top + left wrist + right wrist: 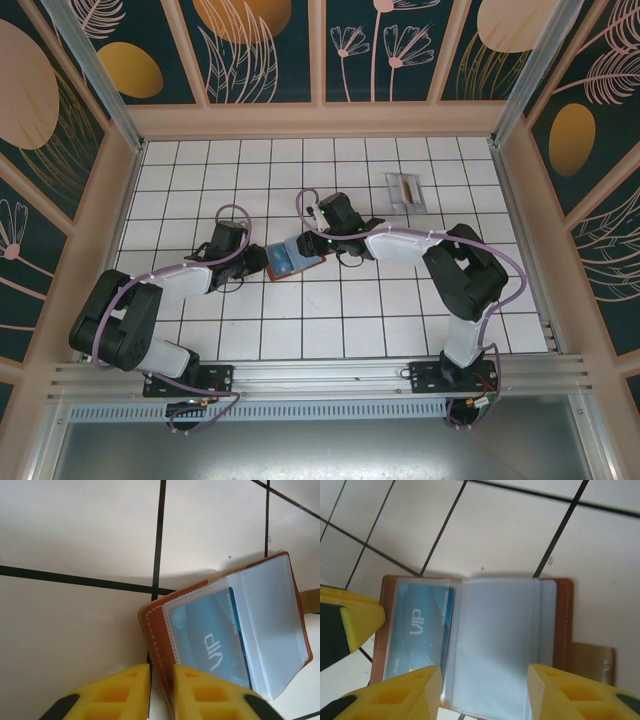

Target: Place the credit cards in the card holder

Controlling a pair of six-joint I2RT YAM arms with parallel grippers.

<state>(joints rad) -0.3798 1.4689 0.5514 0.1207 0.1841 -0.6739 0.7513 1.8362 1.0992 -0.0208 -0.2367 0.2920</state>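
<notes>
White tiled table (200, 330), flowered walls. From above, both arms meet at the open holder (292, 260) mid-table; a clear tray with a brown item in it lies well apart, toward the far right.

Left wrist: the left gripper (161, 680) has its jaws nearly together, closing on the holder's (150, 635) leather edge. A blue card (210, 635) sits in a clear sleeve.

Right wrist: the right gripper (485, 680) has its jaws apart over the holder (564, 620), gripping nothing.

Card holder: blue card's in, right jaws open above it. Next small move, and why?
Probably bring the right gripper to the card holder and close it there. Its jaws stand open and empty, the blue card already sits inside, the left gripper is still closing at the holder's edge, and a clear tray with a brown item lies apart.
</notes>
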